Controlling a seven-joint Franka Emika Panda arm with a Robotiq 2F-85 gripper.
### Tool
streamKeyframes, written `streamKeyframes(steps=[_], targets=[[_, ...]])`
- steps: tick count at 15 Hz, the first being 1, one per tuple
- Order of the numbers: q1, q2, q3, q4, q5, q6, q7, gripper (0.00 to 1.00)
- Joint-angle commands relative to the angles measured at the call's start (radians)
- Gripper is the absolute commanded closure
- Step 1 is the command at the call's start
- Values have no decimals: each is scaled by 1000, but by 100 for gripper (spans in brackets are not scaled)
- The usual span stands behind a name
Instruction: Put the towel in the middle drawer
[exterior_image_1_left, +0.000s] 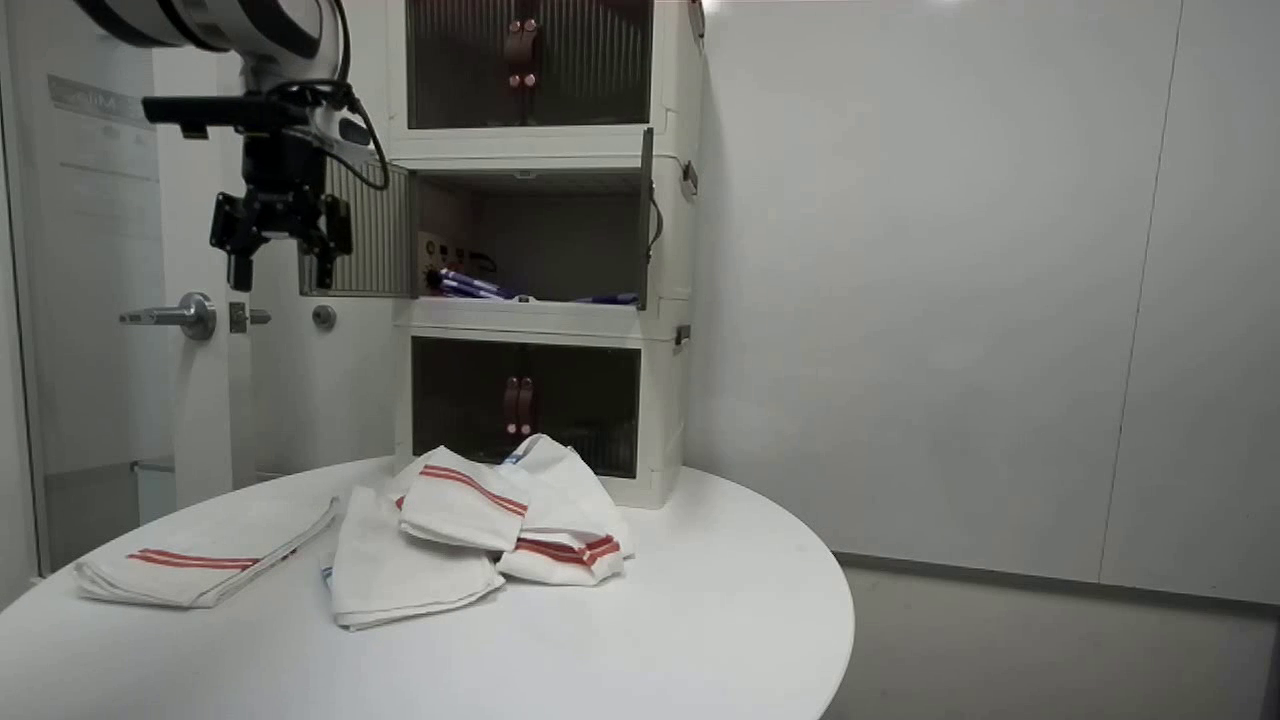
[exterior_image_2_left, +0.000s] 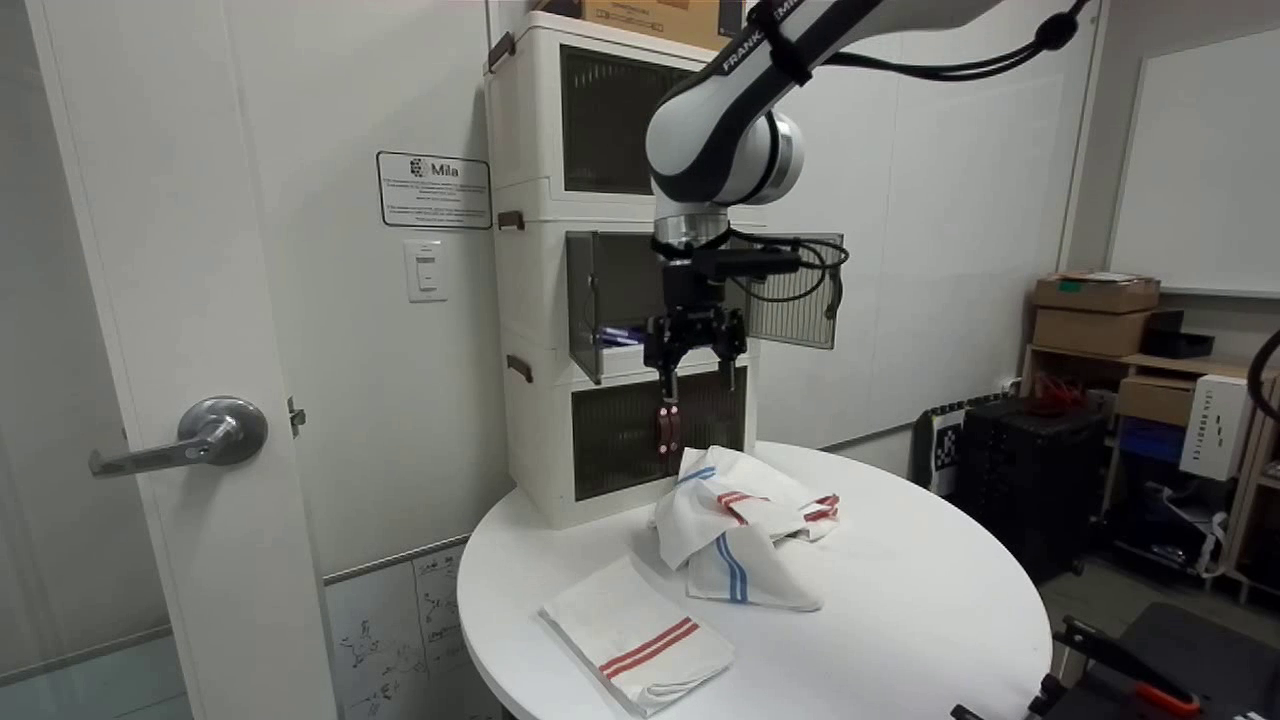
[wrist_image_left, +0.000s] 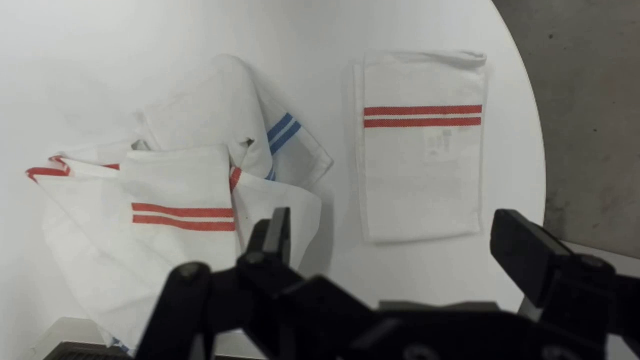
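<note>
Your towel (wrist_image_left: 422, 180) is white, with two red stripes across it near one end. It is folded into a rectangle and lies flat on the table (exterior_image_2_left: 900, 600). You see also the drawer (exterior_image_1_left: 570, 225): it is dark inside, and its two grey doors (exterior_image_1_left: 375, 240) stand open.

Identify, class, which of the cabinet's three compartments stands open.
The middle drawer, with both grey doors swung outward; the upper compartment and lower compartment have theirs shut.
</note>
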Motion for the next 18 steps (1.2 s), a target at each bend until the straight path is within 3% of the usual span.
streamKeyframes(steps=[1, 9, 18], targets=[[19, 99, 4, 73, 4, 35, 20, 0], [35, 189, 3, 9, 20, 136, 35, 0], [33, 208, -4, 20, 20, 113, 17, 0]])
